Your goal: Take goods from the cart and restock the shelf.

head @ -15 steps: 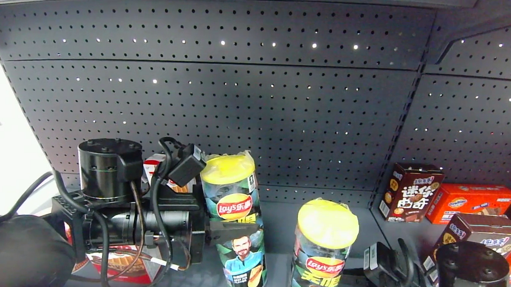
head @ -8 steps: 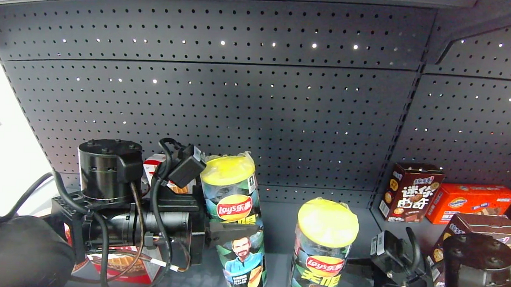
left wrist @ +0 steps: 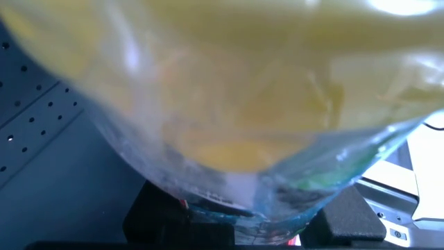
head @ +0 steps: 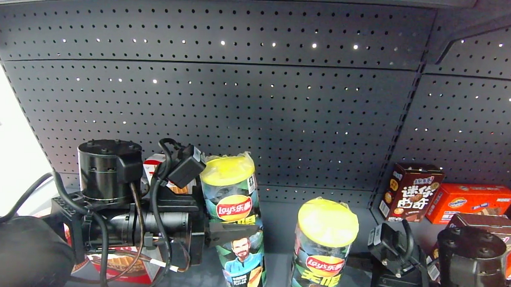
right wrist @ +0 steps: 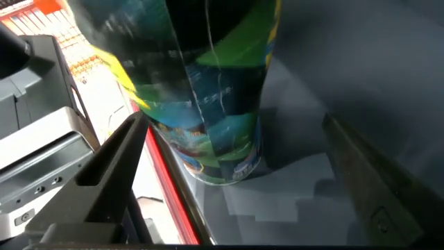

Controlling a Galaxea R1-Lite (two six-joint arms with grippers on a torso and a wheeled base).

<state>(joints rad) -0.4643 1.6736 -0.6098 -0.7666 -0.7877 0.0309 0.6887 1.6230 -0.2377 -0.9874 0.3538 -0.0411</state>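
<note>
**Right can stands between spread fingers; left can is clamped**

The right gripper (right wrist: 232, 125) is spread wide, with one dark finger on each side of the right crisp can (right wrist: 208, 83). This can is a tall cylinder with a yellow plastic lid and a green-and-blue printed wrap. It sits between the fingers but off centre, just beside one finger and apart from the other, and neither clearly touches it. Its long axis is upright and its base is flat on the dark grey metal shelf (head: 278, 223), near the front edge, so the fingers cross that axis squarely. The right arm is much the nearer to it. In my judgement this can is still to be gripped, and the coming move is to close the fingers on it.

The left gripper (head: 242, 230) pinches the left crisp can (head: 232, 193), a matching yellow-lidded cylinder, with one finger flat across its printed front. That can is upright too, farther in toward the perforated back panel (head: 239, 117) and apart from the right one.
</note>
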